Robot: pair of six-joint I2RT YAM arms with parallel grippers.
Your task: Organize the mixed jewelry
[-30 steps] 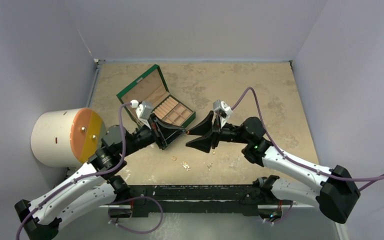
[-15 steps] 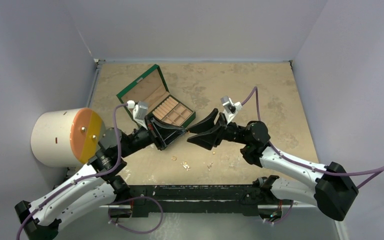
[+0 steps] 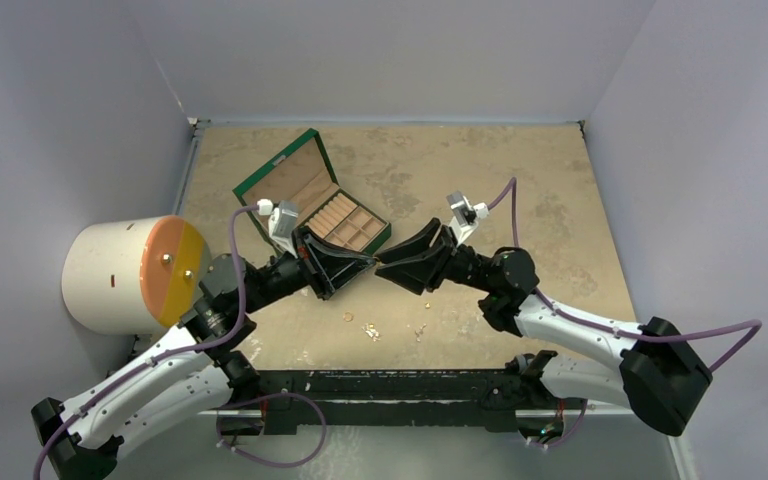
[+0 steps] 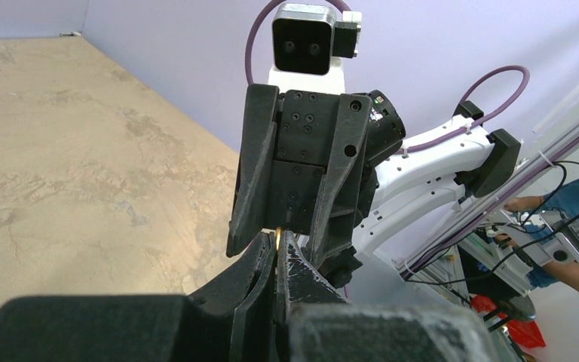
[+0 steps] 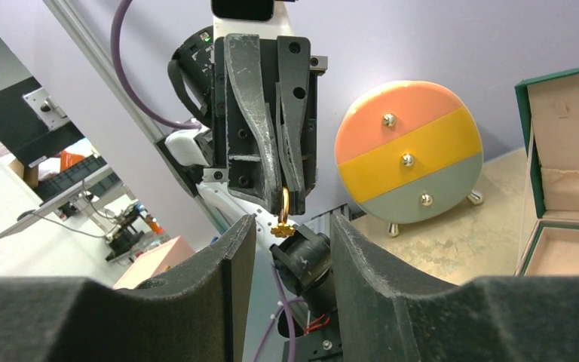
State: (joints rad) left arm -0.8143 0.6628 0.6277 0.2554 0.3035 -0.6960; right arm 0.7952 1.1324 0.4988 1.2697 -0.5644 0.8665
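The left gripper (image 5: 290, 197) was clamped shut on a gold earring (image 5: 284, 215), holding it above the surface (image 3: 520, 180). The right gripper (image 5: 292, 230) stood open, its fingers either side of the earring without touching. Loose pieces (image 3: 371, 330) lay near; the box (image 3: 295, 180) sat far left.

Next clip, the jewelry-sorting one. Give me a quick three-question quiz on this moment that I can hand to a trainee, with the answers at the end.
1. True or false: the left gripper is shut on a gold earring, holding it in mid-air.
2. Multiple choice: the right gripper is A) open, with one finger on each side of the earring; B) shut on a silver ring; C) shut and empty.
3. Fill in: the green box has its lid ____.
Key: 1 true; 2 A; 3 open.
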